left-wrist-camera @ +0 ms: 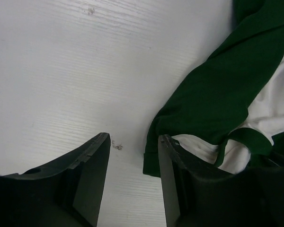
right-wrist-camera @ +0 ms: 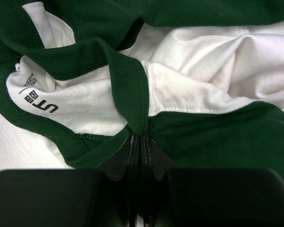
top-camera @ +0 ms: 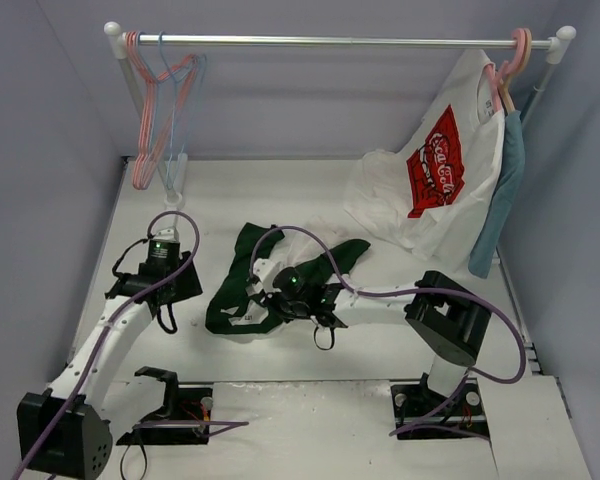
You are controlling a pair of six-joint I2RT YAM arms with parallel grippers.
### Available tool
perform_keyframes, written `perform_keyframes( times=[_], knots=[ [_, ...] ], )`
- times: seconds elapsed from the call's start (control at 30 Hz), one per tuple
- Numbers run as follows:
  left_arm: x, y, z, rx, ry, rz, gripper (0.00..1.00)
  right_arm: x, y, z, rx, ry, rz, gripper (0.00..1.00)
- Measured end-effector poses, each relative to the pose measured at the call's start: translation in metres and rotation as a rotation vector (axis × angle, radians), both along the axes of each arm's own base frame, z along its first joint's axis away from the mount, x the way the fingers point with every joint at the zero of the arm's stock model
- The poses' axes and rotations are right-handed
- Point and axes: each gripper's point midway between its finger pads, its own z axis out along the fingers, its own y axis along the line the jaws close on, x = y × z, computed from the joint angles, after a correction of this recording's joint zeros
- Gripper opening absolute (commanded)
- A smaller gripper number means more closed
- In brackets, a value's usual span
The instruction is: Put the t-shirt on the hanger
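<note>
The dark green t-shirt [top-camera: 242,292] lies crumpled on the table's middle. My right gripper [top-camera: 285,290] is shut on the t-shirt's ribbed collar [right-wrist-camera: 130,90], with the fingertips [right-wrist-camera: 141,138] pinched together on the fabric. My left gripper [top-camera: 178,285] is open and empty, low over bare table just left of the t-shirt [left-wrist-camera: 217,90]; the t-shirt's edge lies beside its right finger [left-wrist-camera: 173,165]. The light-blue wire hanger [top-camera: 196,75] hangs on the rail at the back left, among pink hangers.
Pink hangers [top-camera: 145,110] hang at the rail's left end. A white t-shirt with a red logo [top-camera: 435,170] and a teal garment [top-camera: 505,190] hang at the right end. Grey walls enclose the table [top-camera: 310,195].
</note>
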Motion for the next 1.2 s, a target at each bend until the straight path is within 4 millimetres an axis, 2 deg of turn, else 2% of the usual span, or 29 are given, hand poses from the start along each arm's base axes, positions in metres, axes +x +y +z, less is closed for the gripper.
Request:
perform_keyframes(
  times=[0.13,0.37,0.6,0.7,0.83,0.9,1.0,1.03,1.2],
  knots=[
    [0.008,-0.014,-0.015,0.005,0.059,-0.017,0.47,0.0,-0.008,0.006,0.007,-0.021,-0.016,0.0],
    [0.019,-0.052,-0.035,0.043,0.09,-0.097,0.49,-0.002,-0.014,0.011,0.016,-0.034,-0.024,0.0],
    [0.035,-0.058,-0.048,0.051,0.071,-0.065,0.49,-0.004,-0.021,0.019,0.034,-0.046,-0.028,0.0],
    [0.037,-0.061,-0.056,0.049,0.083,-0.059,0.44,-0.003,-0.022,0.027,0.05,-0.055,-0.033,0.0],
    [0.033,-0.068,-0.068,0.03,0.101,-0.066,0.42,0.0,-0.023,0.042,0.078,-0.079,-0.044,0.0],
    [0.028,-0.069,-0.073,0.015,0.11,-0.07,0.36,0.002,-0.024,0.049,0.092,-0.089,-0.051,0.0],
    [0.021,-0.071,-0.076,-0.011,0.112,-0.068,0.04,0.003,-0.026,0.055,0.106,-0.1,-0.057,0.0],
    [0.02,-0.072,-0.076,-0.021,0.11,-0.066,0.0,0.004,-0.026,0.057,0.109,-0.102,-0.06,0.0],
    [0.021,-0.076,-0.075,-0.047,0.108,-0.074,0.0,0.004,-0.031,0.058,0.097,-0.102,-0.069,0.0]
  ],
)
